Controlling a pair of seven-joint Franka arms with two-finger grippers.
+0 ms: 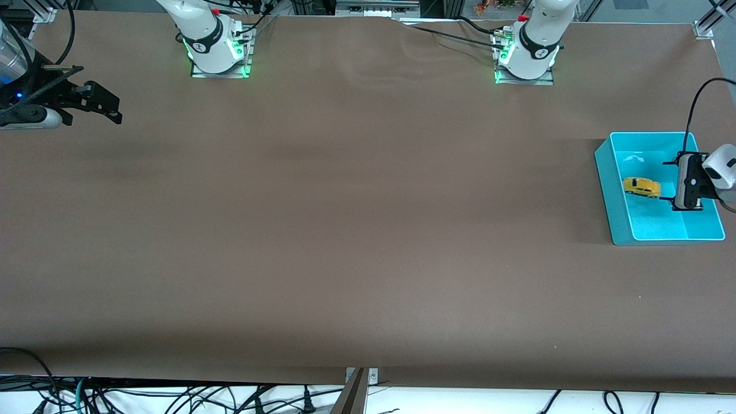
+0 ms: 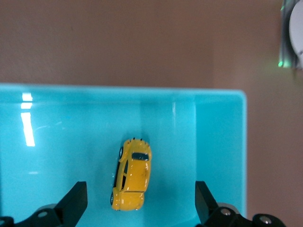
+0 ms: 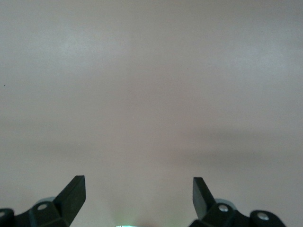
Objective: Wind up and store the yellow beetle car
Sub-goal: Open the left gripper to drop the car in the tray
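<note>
The fingers (image 2: 75,201) of the left gripper (image 2: 139,203) are spread wide and hold nothing, hovering over the teal bin (image 1: 604,167) where the yellow beetle car (image 1: 641,187) rests on its wheels; the right gripper (image 1: 106,106), also spread and empty, waits over the right arm's end of the table (image 1: 345,230). The car looks light, hard and smooth, so I judge it may slip; the two flat sides are the best place to pinch. Its long axis runs along the table's length, but which end is the nose I cannot tell.

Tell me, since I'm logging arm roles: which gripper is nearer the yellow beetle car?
Left. The left gripper hangs open over the teal bin that holds the yellow beetle car; the right gripper waits open over the table's other end.
</note>
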